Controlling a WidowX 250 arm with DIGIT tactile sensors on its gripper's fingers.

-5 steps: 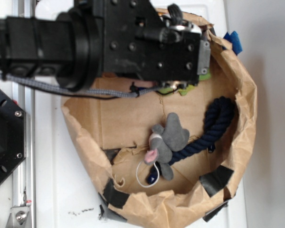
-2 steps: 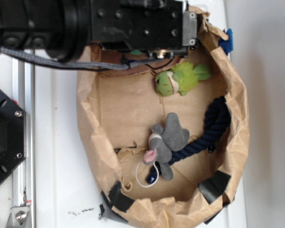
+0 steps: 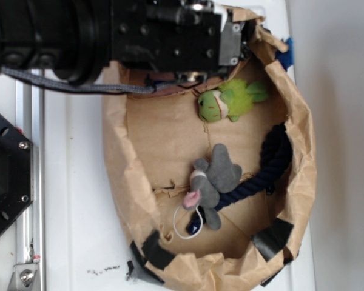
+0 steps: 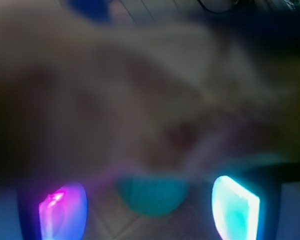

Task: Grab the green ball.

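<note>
In the blurred wrist view, the green ball (image 4: 152,196) shows as a teal-green round shape lying between my gripper's (image 4: 150,207) two glowing fingers. The left finger (image 4: 62,210) glows pink-blue and the right finger (image 4: 235,205) glows cyan. There is a gap on each side of the ball, so the gripper is open. In the exterior view the black arm and gripper body (image 3: 170,36) cover the top left of the brown paper bag (image 3: 124,170). The ball itself is hidden beneath the arm there.
Inside the bag lie a fuzzy lime-green plush toy (image 3: 227,101), a grey plush mouse (image 3: 215,180) and a dark blue rope (image 3: 272,165). The crumpled bag wall rises all round. A black mount (image 3: 6,176) and a metal rail (image 3: 29,200) stand at the left.
The arm has moved left and towards the top of the bag, uncovering the lime-green plush toy. The bag's left wall has shifted inward.
</note>
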